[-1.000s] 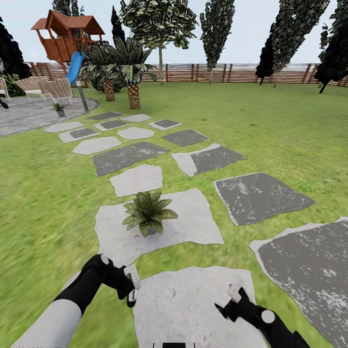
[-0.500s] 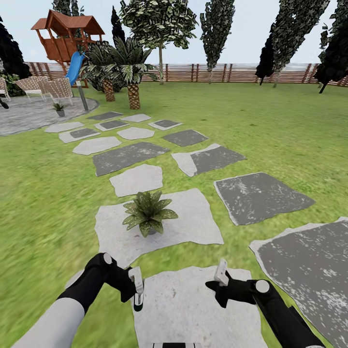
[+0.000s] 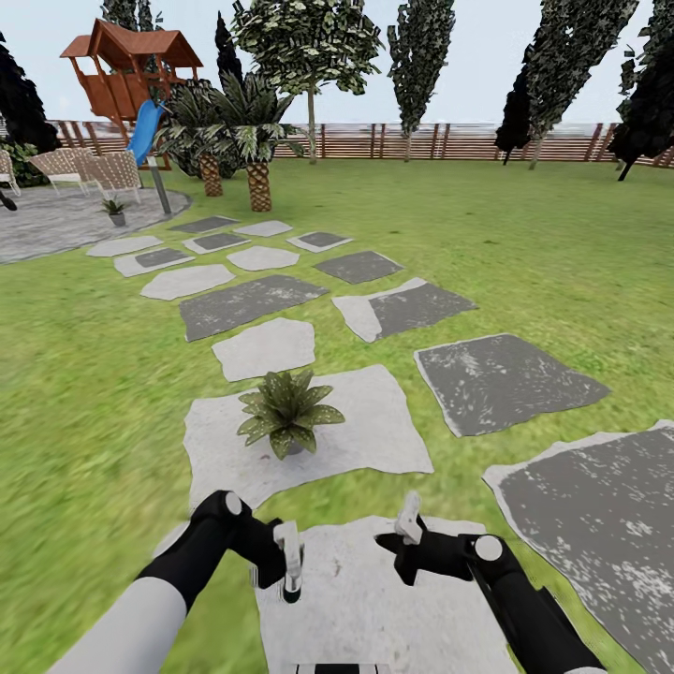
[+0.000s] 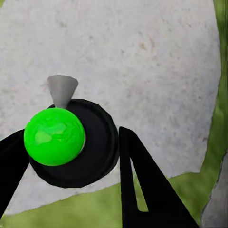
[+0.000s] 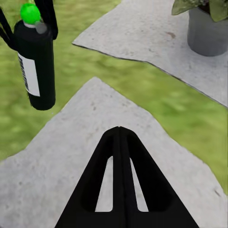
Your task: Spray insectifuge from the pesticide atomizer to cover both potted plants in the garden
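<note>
At the far upper left of the head view you have the gravel patio [image 3: 47,225] with one small potted plant [image 3: 114,212] standing on it beside a grey post lamp [image 3: 159,187]. Low in the frame, left of centre, your left gripper [image 3: 290,569] holds the pesticide atomizer [image 3: 292,578] upright above a pale stepping stone [image 3: 374,599]; in the left wrist view its fingers [image 4: 142,190] sit clamped on either side of the dark bottle [image 4: 90,156]. Just above, at centre, the nearer potted plant [image 3: 286,412] sits on its own white stone [image 3: 374,421]. To the right, your right gripper [image 3: 407,524] hovers near the atomizer but apart from it, its fingers [image 5: 118,180] pressed together and holding nothing.
</note>
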Motion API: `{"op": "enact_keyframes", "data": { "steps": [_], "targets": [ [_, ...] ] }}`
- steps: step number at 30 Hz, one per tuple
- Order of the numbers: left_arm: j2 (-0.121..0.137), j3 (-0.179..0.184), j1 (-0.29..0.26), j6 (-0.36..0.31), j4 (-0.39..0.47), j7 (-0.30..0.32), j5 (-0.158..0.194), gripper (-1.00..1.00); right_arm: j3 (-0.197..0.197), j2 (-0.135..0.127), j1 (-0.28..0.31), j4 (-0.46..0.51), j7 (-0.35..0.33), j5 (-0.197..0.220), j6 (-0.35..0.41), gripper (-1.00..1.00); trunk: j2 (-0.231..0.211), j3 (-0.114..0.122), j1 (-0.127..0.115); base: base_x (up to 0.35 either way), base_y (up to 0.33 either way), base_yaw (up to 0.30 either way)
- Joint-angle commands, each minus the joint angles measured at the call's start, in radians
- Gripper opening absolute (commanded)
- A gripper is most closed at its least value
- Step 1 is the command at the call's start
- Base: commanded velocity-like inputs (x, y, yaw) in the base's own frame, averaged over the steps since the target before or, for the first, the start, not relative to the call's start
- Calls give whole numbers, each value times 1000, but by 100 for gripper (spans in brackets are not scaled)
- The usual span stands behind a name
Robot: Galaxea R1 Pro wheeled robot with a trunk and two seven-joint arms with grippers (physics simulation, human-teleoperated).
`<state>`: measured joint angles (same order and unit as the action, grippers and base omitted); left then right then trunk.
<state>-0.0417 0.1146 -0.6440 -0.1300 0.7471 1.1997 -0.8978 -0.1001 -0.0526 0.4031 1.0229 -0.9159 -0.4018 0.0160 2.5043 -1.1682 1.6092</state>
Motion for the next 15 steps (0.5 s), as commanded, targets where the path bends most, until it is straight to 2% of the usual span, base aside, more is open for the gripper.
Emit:
{"op": "enact_keyframes", "data": {
  "steps": [1,4,9,13,15],
  "targets": [
    [-7,6,0,2,1,2,-4,-100,-1,3,0,2,-2,-5,2,-100,0,-1,0,0,0,0],
    [-34,16,0,21,1,-6,-6,-100,-1,15,5,2,0,-5,2,-100,0,-1,0,0,0,0],
    [-53,20,0,25,-1,-39,-6,-100,-1,28,18,0,-1,-5,2,-100,0,-1,0,0,0,0],
    [-65,22,1,26,-3,-51,-7,-100,-2,51,19,-1,-3,-5,2,-100,0,-1,0,0,0,0],
    [-65,42,1,24,-5,-74,-7,-100,-2,63,19,-1,-3,-5,2,-100,0,-1,0,0,0,0]
  ]
}}
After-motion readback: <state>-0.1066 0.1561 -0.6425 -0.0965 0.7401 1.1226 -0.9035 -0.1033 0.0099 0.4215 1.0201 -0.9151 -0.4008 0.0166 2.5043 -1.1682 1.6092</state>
